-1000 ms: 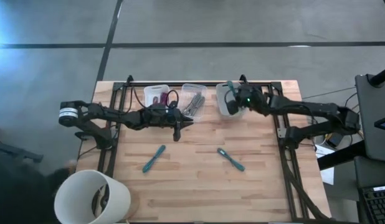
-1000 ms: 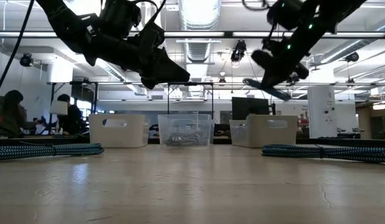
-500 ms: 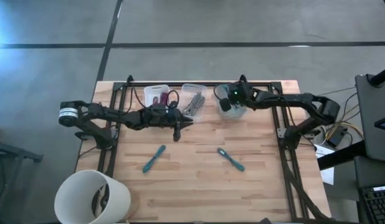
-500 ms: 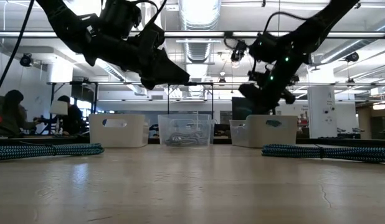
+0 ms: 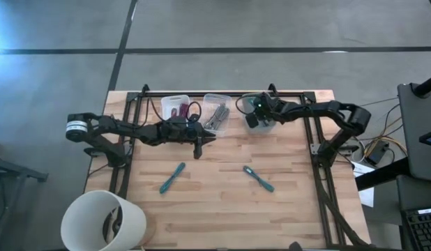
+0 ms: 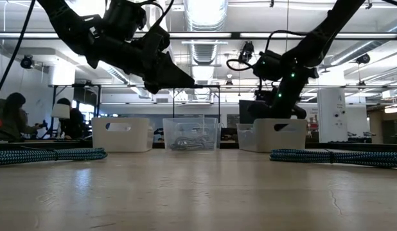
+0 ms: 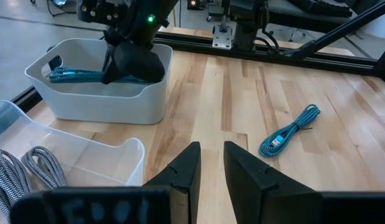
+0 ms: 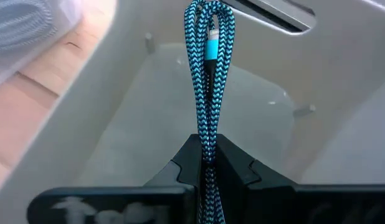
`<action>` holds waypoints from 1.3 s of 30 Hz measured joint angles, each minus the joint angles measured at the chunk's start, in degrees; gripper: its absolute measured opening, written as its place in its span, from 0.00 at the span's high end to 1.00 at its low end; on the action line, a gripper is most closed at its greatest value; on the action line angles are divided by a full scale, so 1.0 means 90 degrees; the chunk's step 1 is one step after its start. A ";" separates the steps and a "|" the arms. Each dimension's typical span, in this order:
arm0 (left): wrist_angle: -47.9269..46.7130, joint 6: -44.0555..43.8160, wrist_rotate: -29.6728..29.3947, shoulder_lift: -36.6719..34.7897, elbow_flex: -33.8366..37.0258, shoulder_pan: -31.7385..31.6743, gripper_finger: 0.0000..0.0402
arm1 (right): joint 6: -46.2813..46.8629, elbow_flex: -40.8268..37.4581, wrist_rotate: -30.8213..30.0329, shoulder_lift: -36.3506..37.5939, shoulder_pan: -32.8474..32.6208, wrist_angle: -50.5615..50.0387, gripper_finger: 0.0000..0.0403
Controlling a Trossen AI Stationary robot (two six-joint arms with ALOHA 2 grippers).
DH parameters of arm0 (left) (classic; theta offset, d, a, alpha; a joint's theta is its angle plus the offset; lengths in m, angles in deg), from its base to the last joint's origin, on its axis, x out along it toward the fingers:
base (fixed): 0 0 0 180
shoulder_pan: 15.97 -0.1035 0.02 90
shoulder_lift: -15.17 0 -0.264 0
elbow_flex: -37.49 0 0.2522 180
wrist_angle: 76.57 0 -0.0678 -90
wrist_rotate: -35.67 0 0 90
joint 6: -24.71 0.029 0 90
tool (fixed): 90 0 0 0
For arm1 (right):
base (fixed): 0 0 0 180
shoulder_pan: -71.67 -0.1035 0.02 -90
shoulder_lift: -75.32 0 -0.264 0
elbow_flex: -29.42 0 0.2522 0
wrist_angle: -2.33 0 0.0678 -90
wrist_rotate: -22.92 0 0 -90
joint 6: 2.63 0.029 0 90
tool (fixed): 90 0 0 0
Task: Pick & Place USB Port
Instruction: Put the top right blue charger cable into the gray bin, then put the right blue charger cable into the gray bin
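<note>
A bundled teal braided USB cable (image 8: 207,62) sits in my right gripper (image 8: 207,146), which is lowered into the right white bin (image 5: 270,126) at the table's far edge. The left wrist view shows that gripper (image 7: 133,62) inside the bin (image 7: 99,102), with the cable (image 7: 71,74) reaching along the bin's inside. My left gripper (image 5: 197,148) hovers above the table's middle, in front of the clear bin. Its fingers (image 7: 211,163) stand a narrow gap apart and hold nothing. Two more teal cables (image 5: 172,178) (image 5: 259,178) lie flat on the wood. My right gripper pinches the folded cable bundle (image 8: 207,134) between its two fingers, several strands together. The looped end sticks out beyond the fingertips into the bin. The bundle lies roughly level along the bin's inside; whether it touches the bin's floor I cannot tell.
A left white bin (image 5: 175,106) holds dark red items, and a clear middle bin (image 5: 217,111) holds grey braided cables (image 7: 24,168). A black frame rail runs along the table's far edge (image 7: 267,43). A white bucket (image 5: 104,222) stands off the near left corner. People sit in the room behind (image 6: 12,119).
My right gripper, still shut on the cable, has moved toward the table's left and down from above the right bin into it, turning so the cable points into the bin. The cable has gone from hanging in the air to lying inside the bin.
</note>
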 joint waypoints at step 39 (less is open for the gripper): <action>0.0000 -0.0063 0.0000 0.0000 0.0000 -0.0001 0.82 | -0.0322 0.2283 0.0386 -0.0077 -0.1006 -0.3861 0.71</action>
